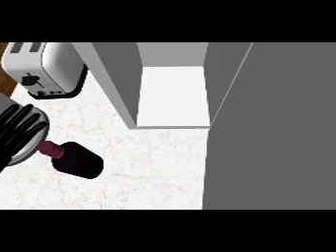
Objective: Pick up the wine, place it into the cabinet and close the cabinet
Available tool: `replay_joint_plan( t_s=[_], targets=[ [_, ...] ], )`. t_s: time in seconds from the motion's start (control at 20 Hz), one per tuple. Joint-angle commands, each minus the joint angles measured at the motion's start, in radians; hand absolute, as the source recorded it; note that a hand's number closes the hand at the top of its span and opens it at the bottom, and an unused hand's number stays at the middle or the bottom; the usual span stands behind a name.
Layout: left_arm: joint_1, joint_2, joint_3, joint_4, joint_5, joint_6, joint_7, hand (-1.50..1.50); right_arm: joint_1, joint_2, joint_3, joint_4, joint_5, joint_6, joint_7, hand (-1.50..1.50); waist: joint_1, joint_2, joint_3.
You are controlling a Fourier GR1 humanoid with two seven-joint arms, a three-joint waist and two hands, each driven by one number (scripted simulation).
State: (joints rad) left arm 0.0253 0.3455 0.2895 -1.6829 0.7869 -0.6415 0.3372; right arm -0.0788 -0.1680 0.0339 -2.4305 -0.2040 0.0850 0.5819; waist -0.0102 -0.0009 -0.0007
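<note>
Spread and holding nothing, left hand (10,132) hangs just beside the wine (76,158) standing on the counter (149,167) before the open cabinet (172,93), so a careless touch could knock it over.

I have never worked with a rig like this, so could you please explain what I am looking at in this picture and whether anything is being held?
This is the view from a humanoid robot's head, looking steeply down at a white marbled kitchen counter. The black shape at the left edge is the robot's left hand, fingers straight and resting open; it holds nothing. Its right hand does not show. Beside that hand a dark wine bottle stands upright on the counter, its neck only seeming to lean toward the hand in this steep view. Behind it stands a silver toaster. In the middle is an open cabinet with a bare white shelf, and the large grey panel at the right is its open door.
</note>
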Motion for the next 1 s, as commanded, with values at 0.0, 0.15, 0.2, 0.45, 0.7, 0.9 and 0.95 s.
replay_joint_plan(
  t_s=[0.0,0.15,0.2,0.45,0.7,0.9,0.95],
  targets=[
    [-0.009,-0.063,0.014,0.104,-0.155,-0.066,-0.132,-1.50,0.064,0.022,0.014,-0.160,-0.074,-0.005,0.041,-1.50,-0.003,0.000,0.000],
    [-0.039,-0.063,0.013,0.119,-0.170,-0.042,-0.132,-1.50,-0.002,-0.003,-0.049,-0.155,-0.121,-0.016,0.087,-1.50,0.001,-0.001,0.000],
    [-0.037,-0.038,0.041,0.165,-0.175,-0.081,-0.158,-1.50,0.033,0.000,-0.046,-0.168,-0.099,-0.009,0.079,-1.50,0.001,-0.001,0.000],
    [-0.095,-0.063,0.022,0.267,-0.254,-0.088,-0.212,-1.50,0.110,0.019,-0.037,-0.123,-0.095,0.050,-0.017,-1.50,-0.001,0.000,0.001],
    [-0.095,-0.133,-0.018,0.305,-0.378,-0.076,-0.301,-1.50,0.098,0.007,-0.036,-0.197,-0.092,0.028,0.044,-1.50,-0.008,-0.001,0.001],
    [-0.057,-0.108,-0.006,0.393,-0.452,-0.186,-0.432,-1.50,0.055,0.050,0.009,-0.123,-0.027,0.000,0.013,-1.50,0.003,0.000,0.000],
    [-0.090,-0.091,-0.007,0.424,-0.427,-0.189,-0.404,-1.50,-0.011,0.020,-0.006,-0.134,-0.062,-0.012,0.098,-1.50,0.004,0.000,0.000]
  ],
)
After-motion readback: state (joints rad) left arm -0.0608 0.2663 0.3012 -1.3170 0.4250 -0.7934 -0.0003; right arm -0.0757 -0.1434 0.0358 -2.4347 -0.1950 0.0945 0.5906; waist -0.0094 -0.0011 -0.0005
